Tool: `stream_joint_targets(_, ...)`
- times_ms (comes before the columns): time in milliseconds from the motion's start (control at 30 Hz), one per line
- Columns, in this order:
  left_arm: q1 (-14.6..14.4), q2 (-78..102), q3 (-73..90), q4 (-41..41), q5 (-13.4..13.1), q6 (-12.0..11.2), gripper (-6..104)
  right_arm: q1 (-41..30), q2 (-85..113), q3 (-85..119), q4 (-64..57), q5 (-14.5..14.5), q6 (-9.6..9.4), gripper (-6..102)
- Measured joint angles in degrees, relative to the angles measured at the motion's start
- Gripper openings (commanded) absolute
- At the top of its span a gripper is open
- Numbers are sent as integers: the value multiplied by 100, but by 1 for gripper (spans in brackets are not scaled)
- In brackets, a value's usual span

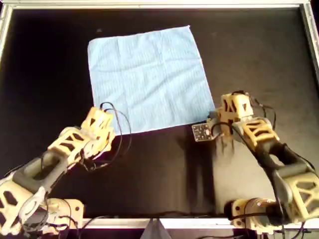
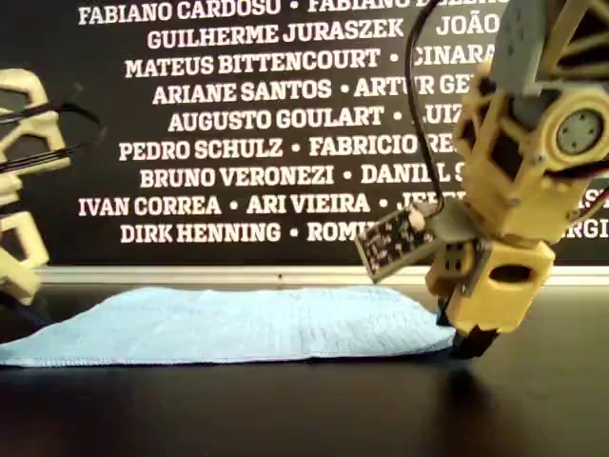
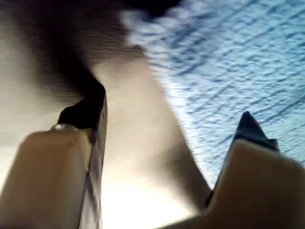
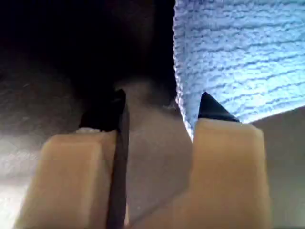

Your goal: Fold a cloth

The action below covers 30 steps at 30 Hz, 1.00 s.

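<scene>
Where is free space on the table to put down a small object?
Bare black table lies on both sides of the cloth in the overhead view, and between the two arms. It is crowded at the cloth's near corners, where the left gripper and right gripper sit.

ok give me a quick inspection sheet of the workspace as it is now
surface: black table, pale rail round its edge
job's things: cloth flat, unfolded, slightly skewed
clutter: nothing seen
grippers: left gripper open at one near cloth corner; right gripper open, straddling the other near corner's edge
cables: black wires looping off the left arm, more on the right wrist
surroundings: dark banner with white names behind
</scene>
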Motion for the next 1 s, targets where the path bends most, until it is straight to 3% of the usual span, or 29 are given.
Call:
stream_joint_targets(567,0,-1134,-905,-44,0,9,95,-53,-809,-958,-9,-9,-18,60)
stream_joint_targets(667,9,-1169,-905,-53,-105,9,95,-53,-817,-984,-9,-9,-18,60)
stream_joint_targets(867,193,-1266,-984,-105,-598,9,95,-53,-817,-984,-9,-9,-18,60)
stream_joint_targets(1000,193,-1239,-958,-132,-668,9,95,-53,-817,-984,-9,0,-18,60)
